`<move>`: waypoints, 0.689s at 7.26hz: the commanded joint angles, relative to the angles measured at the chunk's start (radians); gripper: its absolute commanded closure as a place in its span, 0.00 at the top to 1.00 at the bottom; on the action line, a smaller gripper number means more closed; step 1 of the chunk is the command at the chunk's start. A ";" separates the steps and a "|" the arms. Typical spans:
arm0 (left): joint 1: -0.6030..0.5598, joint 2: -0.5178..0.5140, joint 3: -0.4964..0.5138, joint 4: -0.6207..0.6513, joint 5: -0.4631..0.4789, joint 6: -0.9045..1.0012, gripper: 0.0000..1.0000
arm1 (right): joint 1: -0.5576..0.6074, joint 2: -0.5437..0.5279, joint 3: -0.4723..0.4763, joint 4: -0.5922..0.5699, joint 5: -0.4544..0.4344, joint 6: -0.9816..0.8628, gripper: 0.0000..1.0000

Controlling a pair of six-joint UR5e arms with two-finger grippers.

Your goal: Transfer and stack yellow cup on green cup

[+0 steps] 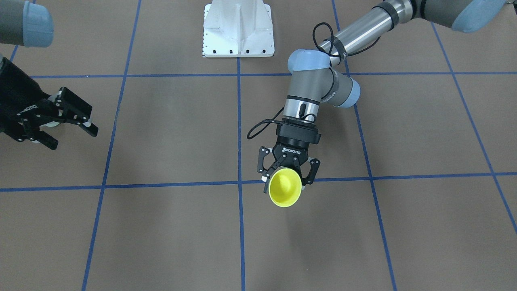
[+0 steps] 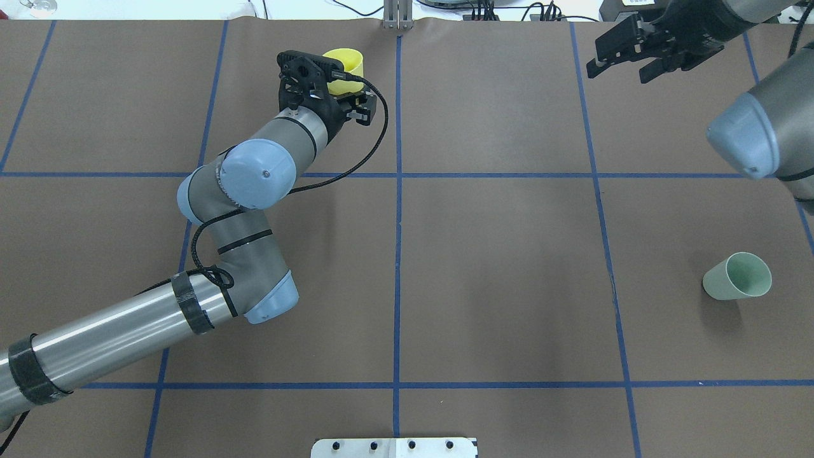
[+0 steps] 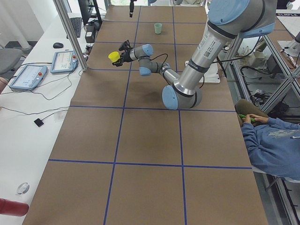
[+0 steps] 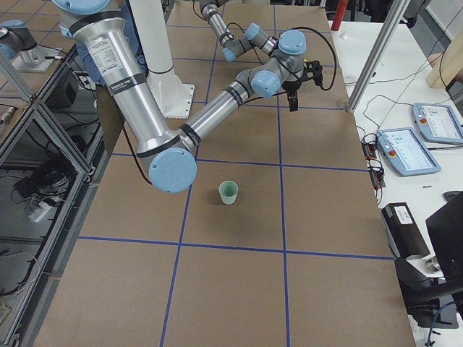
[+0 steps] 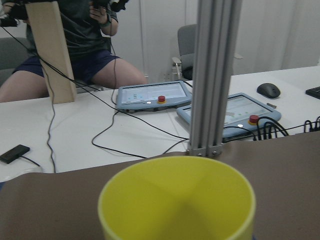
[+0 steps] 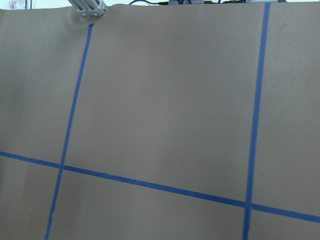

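My left gripper [image 1: 286,182] is shut on the yellow cup [image 1: 284,190]. It holds the cup on its side, mouth facing away from the robot, near the table's far edge. The cup also shows in the overhead view [image 2: 346,62], the exterior left view [image 3: 113,56], and fills the bottom of the left wrist view [image 5: 177,200]. The green cup [image 2: 738,277] stands alone on the robot's right side and also shows in the exterior right view [image 4: 228,192]. My right gripper [image 2: 617,69] is open and empty, raised well beyond the green cup; in the front-facing view [image 1: 74,137] it hides that cup.
The white robot base plate [image 1: 238,32] sits at the near middle edge. An aluminium post [image 5: 212,75] stands at the far edge just beyond the yellow cup. Past it is a white bench with pendants [image 5: 150,95], cables, and a seated person.
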 commanded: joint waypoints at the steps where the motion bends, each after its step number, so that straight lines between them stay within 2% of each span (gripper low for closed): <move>1: 0.009 -0.019 0.022 -0.057 -0.084 0.262 0.43 | -0.104 0.084 0.000 0.003 -0.062 0.156 1.00; 2: 0.019 -0.019 0.010 -0.098 -0.112 0.425 0.52 | -0.171 0.120 -0.003 0.003 -0.127 0.209 1.00; 3: 0.028 -0.019 0.008 -0.156 -0.179 0.469 0.54 | -0.216 0.130 -0.003 0.005 -0.171 0.217 1.00; 4: 0.026 -0.004 -0.011 -0.181 -0.210 0.510 0.54 | -0.226 0.136 -0.003 0.005 -0.173 0.217 1.00; 5: 0.032 0.033 -0.077 -0.222 -0.213 0.616 0.54 | -0.259 0.136 -0.004 0.005 -0.177 0.217 1.00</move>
